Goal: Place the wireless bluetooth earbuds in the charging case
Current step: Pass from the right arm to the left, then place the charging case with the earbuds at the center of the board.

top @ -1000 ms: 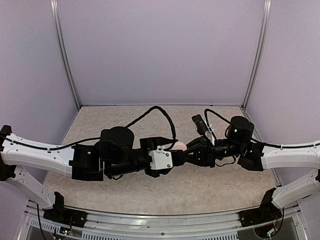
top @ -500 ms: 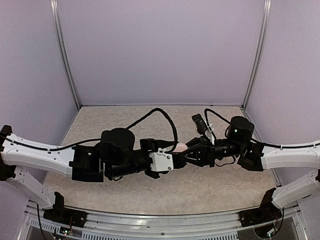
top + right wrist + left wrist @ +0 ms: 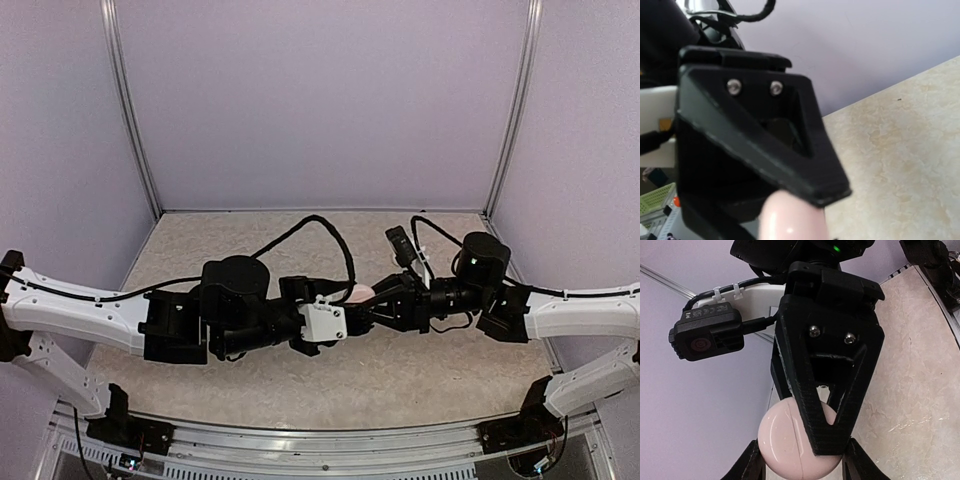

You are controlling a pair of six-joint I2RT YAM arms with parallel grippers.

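Charging case [image 3: 782, 442], pale pink and pebble-round with a fine seam down its face, is clamped right up against the lens of the left wrist view. It is held between the two dark fingers [image 3: 751, 462] of the left gripper [image 3: 802, 462], one on each flank, and it is a firm grip. Just beyond, the black triangular tip of the right gripper [image 3: 826, 437] is laid across the front of the case and pressed on the pink shell close to the seam. A second finger is glimpsed behind the first, but whether those jaws are parted or closed cannot be told. The earbuds cannot be picked out in any view. In the right wrist view the case [image 3: 790, 220] is caught only as a blurred pink bulge at the bottom edge, and a black finger [image 3: 740, 145] of the left gripper, fixed with two screws, is seen looming over it. Farther back in the left wrist view, the right wrist's camera [image 3: 707, 335], black with a red-ringed lens, is seen beside a white arm link, and a green light [image 3: 838, 248] is lit above. From overhead, both grippers are seen brought tip to tip over the middle of the mottled beige table [image 3: 400, 380]. A black cable [image 3: 325, 225] is looped behind them, and lilac walls [image 3: 320, 100] are seen closing off the back.
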